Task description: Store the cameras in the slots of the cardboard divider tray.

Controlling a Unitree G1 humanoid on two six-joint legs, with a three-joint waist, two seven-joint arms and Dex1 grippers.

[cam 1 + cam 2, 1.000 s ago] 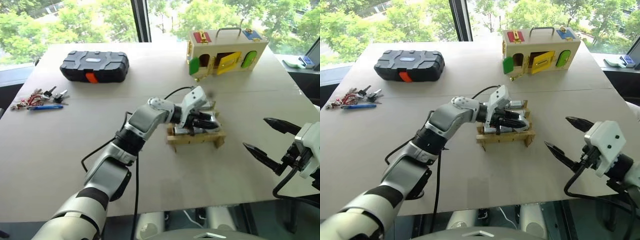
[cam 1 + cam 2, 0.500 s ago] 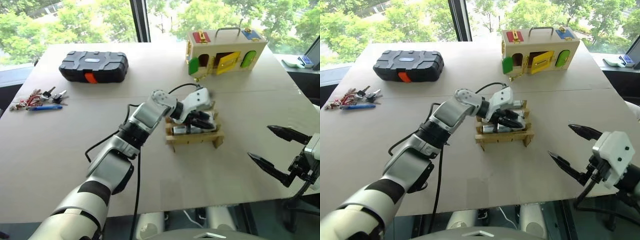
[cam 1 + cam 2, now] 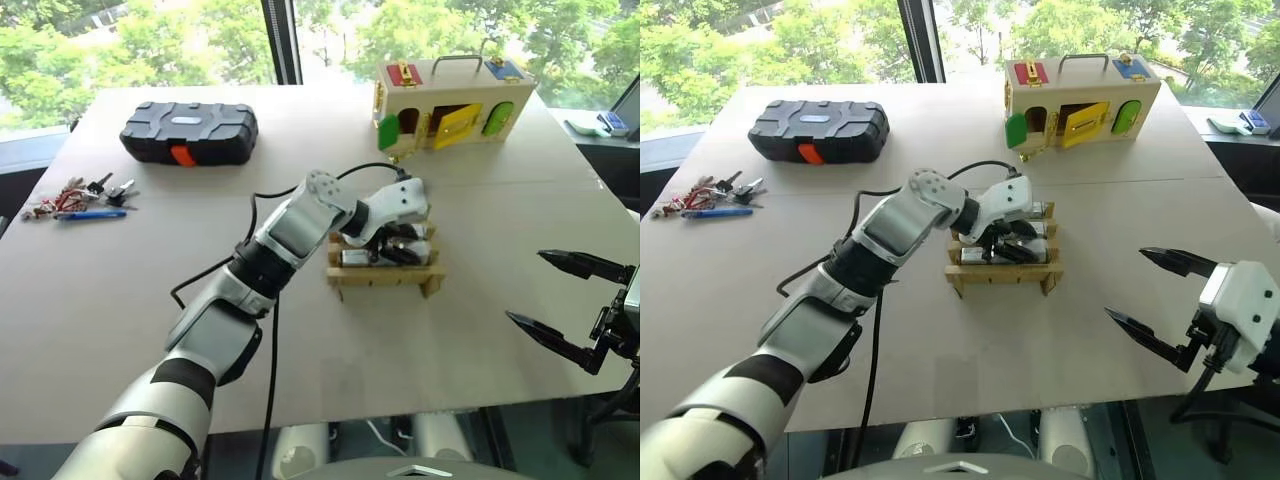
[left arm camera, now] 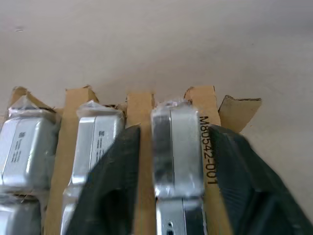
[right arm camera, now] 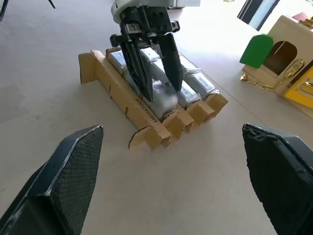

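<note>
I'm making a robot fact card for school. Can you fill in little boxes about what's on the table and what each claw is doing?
table: wide and tan
tray: cardboard divider tray in the middle, cameras standing in its slots
left claw: over the tray, fingers open on either side of one camera in a slot
right claw: open wide, holding nothing, off to the tray's right
other things: black ribbed case, wooden box with coloured doors, keys with a blue pen

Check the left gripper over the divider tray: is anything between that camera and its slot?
Nothing visible. The camera already sits in an end slot of the cardboard divider tray, with the left gripper fingers straddling it, apart from its sides. Neighbouring cameras stand in their own slots.
</note>
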